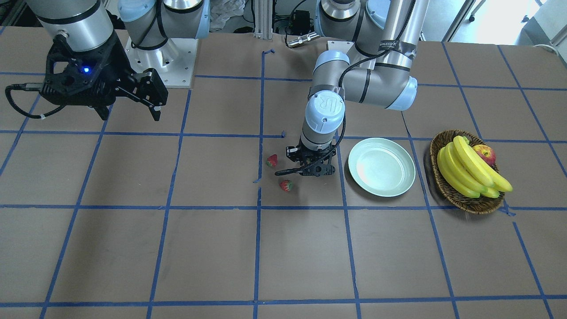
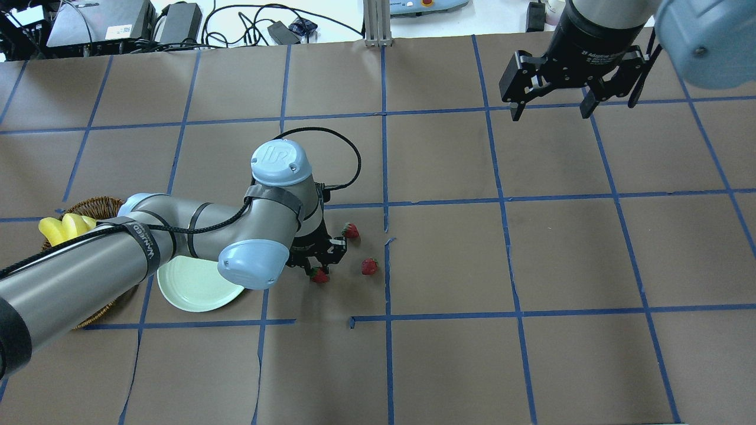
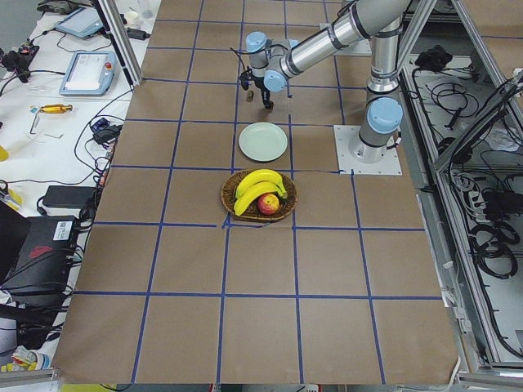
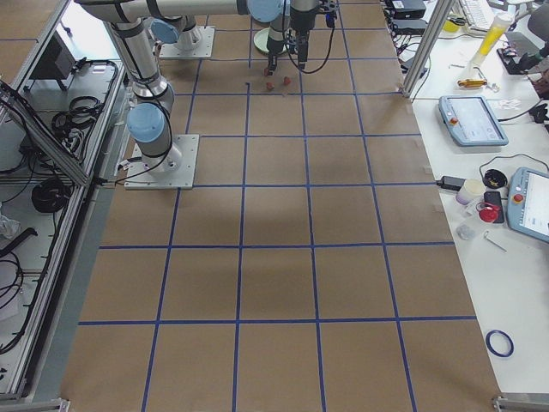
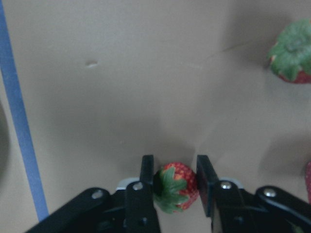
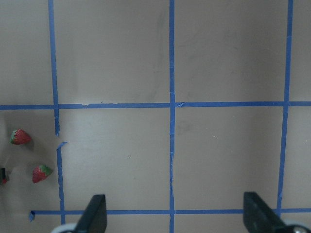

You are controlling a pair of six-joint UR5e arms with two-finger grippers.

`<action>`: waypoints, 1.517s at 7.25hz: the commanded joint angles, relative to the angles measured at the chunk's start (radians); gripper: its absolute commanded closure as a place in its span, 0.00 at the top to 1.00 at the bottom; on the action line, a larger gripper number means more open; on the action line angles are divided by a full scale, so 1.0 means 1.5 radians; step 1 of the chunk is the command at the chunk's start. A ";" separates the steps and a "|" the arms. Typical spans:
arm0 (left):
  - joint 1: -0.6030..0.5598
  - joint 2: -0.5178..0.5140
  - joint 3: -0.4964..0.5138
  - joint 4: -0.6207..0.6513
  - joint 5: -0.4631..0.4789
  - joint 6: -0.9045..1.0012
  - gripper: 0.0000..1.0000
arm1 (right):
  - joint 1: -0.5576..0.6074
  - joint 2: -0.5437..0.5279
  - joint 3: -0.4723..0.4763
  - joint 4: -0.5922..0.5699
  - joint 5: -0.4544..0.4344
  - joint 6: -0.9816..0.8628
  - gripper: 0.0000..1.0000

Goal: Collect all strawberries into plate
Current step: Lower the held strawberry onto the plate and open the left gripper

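Observation:
My left gripper [image 2: 319, 267] is low over the table and shut on one strawberry [image 5: 175, 187], which also shows in the overhead view [image 2: 319, 275]. Two more strawberries lie loose on the brown paper just beside it [image 2: 351, 230] [image 2: 370, 266], and both show in the front view [image 1: 272, 160] [image 1: 286, 185]. The pale green plate [image 1: 382, 167] stands bare next to the left gripper, partly hidden under the left arm in the overhead view [image 2: 189, 289]. My right gripper [image 2: 549, 109] is open and empty, high and far from the berries.
A wicker basket [image 1: 443, 186] with bananas [image 1: 469, 170] and an apple [image 1: 485, 154] stands just beyond the plate, away from the berries. Blue tape lines grid the brown table cover.

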 commanded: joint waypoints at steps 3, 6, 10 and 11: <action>0.153 0.034 0.086 -0.171 0.077 0.190 0.13 | 0.000 0.000 0.001 -0.002 0.001 0.000 1.00; 0.232 0.036 0.018 -0.162 0.080 0.222 1.00 | 0.000 0.000 0.002 -0.002 0.001 0.001 1.00; 0.054 0.012 0.103 -0.043 -0.027 -0.097 1.00 | 0.000 0.000 0.003 -0.002 0.001 0.002 1.00; 0.025 -0.016 0.104 0.027 -0.032 -0.140 0.99 | 0.000 0.000 0.003 -0.002 0.001 0.002 1.00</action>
